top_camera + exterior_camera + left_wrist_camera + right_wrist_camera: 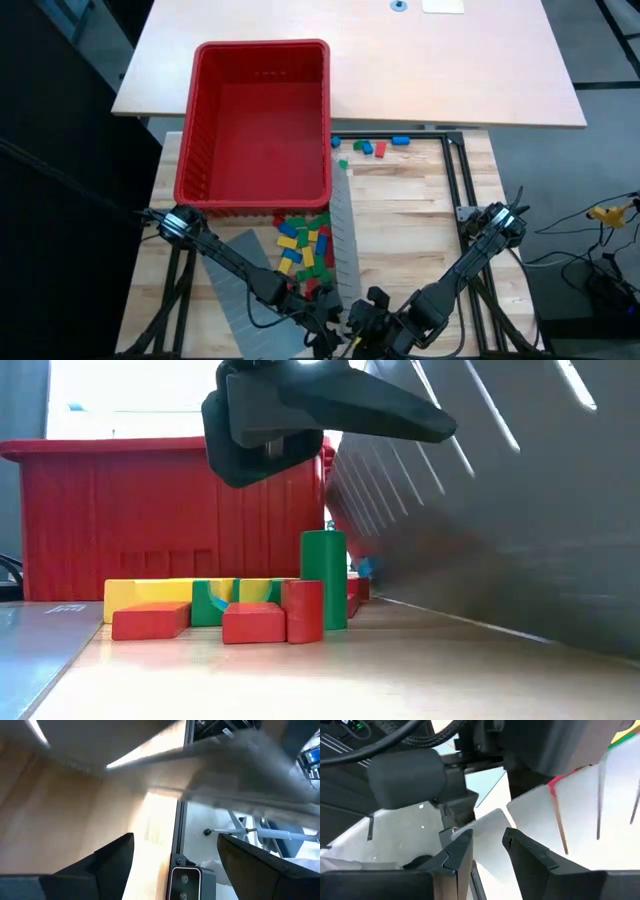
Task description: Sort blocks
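High view first: you see the blocks (304, 245) heaped on the wooden table (420, 215) just off the near wall of the red bin (258, 120), with a grey sheet lying flat to the left and a grey slotted panel on the right, tilted at your right gripper. A few stray blocks (372, 147) lie by the bin's right corner. Both grippers crowd the table's near edge below the pile, the left gripper (318, 322) beside the right gripper (358, 322).

Low view: you look level at red, yellow and green blocks (250, 608) in front of the bin, one green block (323, 575) standing upright. A dark gripper part hangs above them; a tilted grey panel (480, 540) fills the right.

Left wrist view: your left gripper's fingers (112, 862) stand well apart with nothing between them, over bare wood.

Right wrist view: your right gripper's fingers (527, 852) sit close together around the edge of a pale panel (490, 832); you cannot tell whether they actually pinch it.
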`<state>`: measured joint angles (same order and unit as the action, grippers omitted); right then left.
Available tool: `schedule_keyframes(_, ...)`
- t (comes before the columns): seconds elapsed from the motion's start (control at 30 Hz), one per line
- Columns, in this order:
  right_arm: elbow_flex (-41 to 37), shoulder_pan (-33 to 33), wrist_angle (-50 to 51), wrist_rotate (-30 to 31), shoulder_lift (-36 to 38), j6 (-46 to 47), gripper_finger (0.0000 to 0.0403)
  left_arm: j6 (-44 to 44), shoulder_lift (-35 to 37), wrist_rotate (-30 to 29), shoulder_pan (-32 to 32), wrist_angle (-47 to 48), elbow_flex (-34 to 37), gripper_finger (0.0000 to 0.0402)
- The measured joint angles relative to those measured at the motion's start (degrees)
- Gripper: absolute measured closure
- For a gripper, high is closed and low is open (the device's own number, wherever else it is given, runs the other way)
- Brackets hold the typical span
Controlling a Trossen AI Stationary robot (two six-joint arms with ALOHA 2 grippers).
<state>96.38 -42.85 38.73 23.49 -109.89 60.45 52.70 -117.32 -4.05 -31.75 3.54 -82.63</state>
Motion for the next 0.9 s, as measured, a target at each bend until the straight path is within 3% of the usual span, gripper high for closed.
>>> schedule_keyframes(0.6, 0.0, -0.54, 18.06, 0.44, 5.38, 3.52, 0.0269, -0.65, 0.0, -1.51, 0.09, 0.41, 0.04, 0.0127)
schedule_keyframes(0.77, -0.59, -2.31, 28.06, -1.12, 4.46, 7.5, 0.0267, -0.97, 0.0, -1.51, 0.09, 0.49, 0.04, 0.0127)
schedule_keyframes(0.9, -3.67, -4.4, 29.18, -1.11, 4.36, 12.53, 0.0266, -1.15, 0.0, -1.51, 0.09, 0.46, 0.04, 0.0127)
